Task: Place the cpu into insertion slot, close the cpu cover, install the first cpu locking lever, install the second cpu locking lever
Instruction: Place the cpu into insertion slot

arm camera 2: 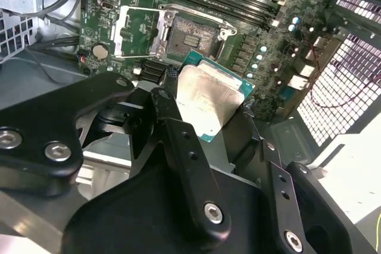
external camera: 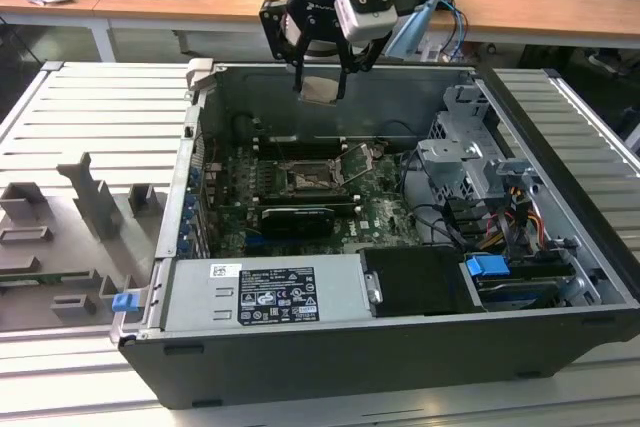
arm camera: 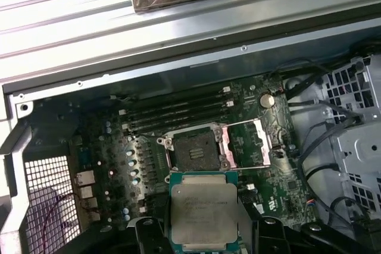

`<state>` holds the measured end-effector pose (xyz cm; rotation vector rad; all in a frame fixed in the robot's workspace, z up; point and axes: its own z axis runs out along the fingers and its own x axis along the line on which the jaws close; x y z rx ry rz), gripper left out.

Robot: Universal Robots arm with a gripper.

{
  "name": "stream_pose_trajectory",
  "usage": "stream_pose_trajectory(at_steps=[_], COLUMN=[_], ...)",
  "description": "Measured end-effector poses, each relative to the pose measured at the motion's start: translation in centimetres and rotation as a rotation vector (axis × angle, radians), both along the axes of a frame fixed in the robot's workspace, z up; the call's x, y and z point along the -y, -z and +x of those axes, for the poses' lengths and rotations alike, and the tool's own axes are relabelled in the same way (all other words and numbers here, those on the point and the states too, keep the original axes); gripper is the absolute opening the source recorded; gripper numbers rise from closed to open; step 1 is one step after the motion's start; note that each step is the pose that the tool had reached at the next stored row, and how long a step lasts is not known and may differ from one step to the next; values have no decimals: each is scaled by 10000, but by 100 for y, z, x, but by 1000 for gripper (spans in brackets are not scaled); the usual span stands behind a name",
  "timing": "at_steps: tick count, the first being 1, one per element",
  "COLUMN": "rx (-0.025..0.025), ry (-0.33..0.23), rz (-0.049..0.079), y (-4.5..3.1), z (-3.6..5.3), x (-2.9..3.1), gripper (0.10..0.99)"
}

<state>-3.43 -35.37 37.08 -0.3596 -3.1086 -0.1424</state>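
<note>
- Exterior view: the black two-fingered gripper (external camera: 321, 79) hangs over the back wall of the open dark grey metal computer case (external camera: 350, 357). Its fingers are drawn in against the cpu (external camera: 320, 91), a small flat square chip with a pale silvery-beige face, which is held in the air well above the green circuit board (external camera: 385, 209).
- On that board the insertion slot (external camera: 308, 179), a small square dark socket with a silvery rim, lies uncovered. The cpu cover (external camera: 357, 162), a square silvery metal frame plate with a cut-out middle, stands tilted up along the slot's edge on the exterior view's right.
- A grey box-shaped power supply with a white label (external camera: 265, 292) runs along the near side of the case, and a long wooden desk (external camera: 200, 2) stands behind it.
- Second wrist view: the gripper (arm camera 2: 205, 108) pinches the cpu (arm camera 2: 208, 99) by two opposite edges between black fingers (arm camera 2: 169, 117). The chip's metal face is towards the camera. The insertion slot (arm camera 2: 190, 33) is apart from the chip and empty, and the cpu cover (arm camera 2: 138, 31) is folded back just beside it.
- First wrist view: the cpu (arm camera: 203, 209) sits clamped in the gripper (arm camera: 203, 230). The bare insertion slot (arm camera: 195, 150) lies beyond it on the board, with the opened cpu cover (arm camera: 250, 144) touching one side of the slot.
</note>
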Motion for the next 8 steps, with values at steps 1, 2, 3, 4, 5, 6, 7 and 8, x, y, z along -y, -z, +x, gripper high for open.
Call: stream_pose_trajectory(at_steps=[1,2,3,4,5,6,7,8], rx=[0,0,0,0,0,0,0,0], ry=[61,110,184,243,293,326,371,433], rz=[-1,-1,-1,-1,0,-1,0,-1], y=[-1,0,0,0,0,0,0,0], z=[0,0,0,0,0,0,0,0], x=[0,0,0,0,0,0,0,0], gripper=[541,541,541,541,541,541,541,541])
